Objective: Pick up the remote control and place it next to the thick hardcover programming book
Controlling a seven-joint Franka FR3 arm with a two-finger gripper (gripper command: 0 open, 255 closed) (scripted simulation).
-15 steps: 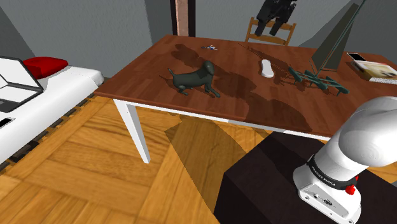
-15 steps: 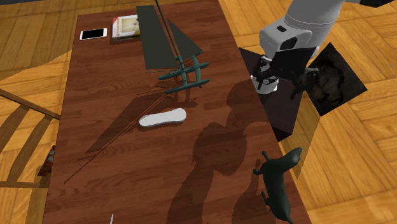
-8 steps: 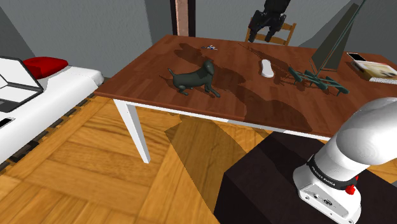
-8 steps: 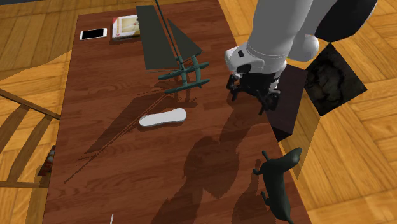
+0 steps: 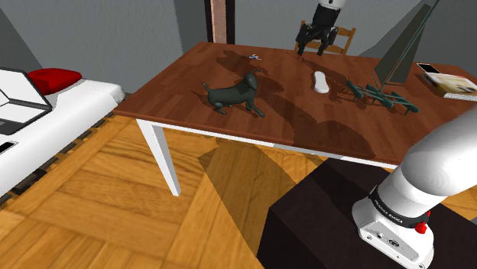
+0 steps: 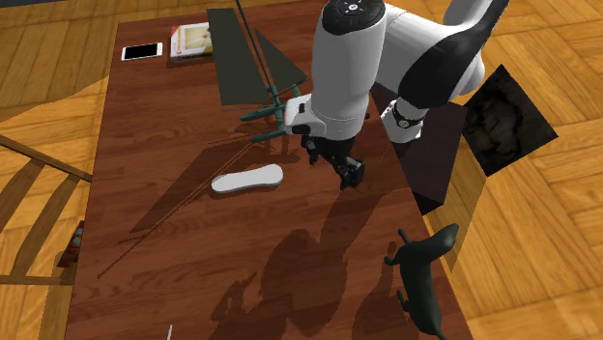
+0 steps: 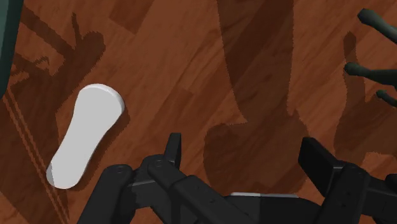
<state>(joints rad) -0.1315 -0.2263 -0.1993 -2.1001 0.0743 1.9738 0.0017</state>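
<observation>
**Light white remote (image 7: 86,135) lies flat, off to one side of the open gripper (image 7: 245,149)**

It rests on the brown wood-grain counter (image 6: 135,116), untouched. It looks rigid, light and smooth, a rounded slab that is perhaps slippery. It is probably best pinched across its narrow width near the middle. The book (image 6: 191,41) lies well apart at one end of the counter.

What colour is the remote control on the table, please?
The remote control is plain white, clearest in the wrist view.

White arm (image 6: 350,68) w/ dark joints stretched far out, wrist bent downward, black hand (image 6: 334,164) pointing down, fingers (image 7: 173,147) apart, holding nothing.
</observation>
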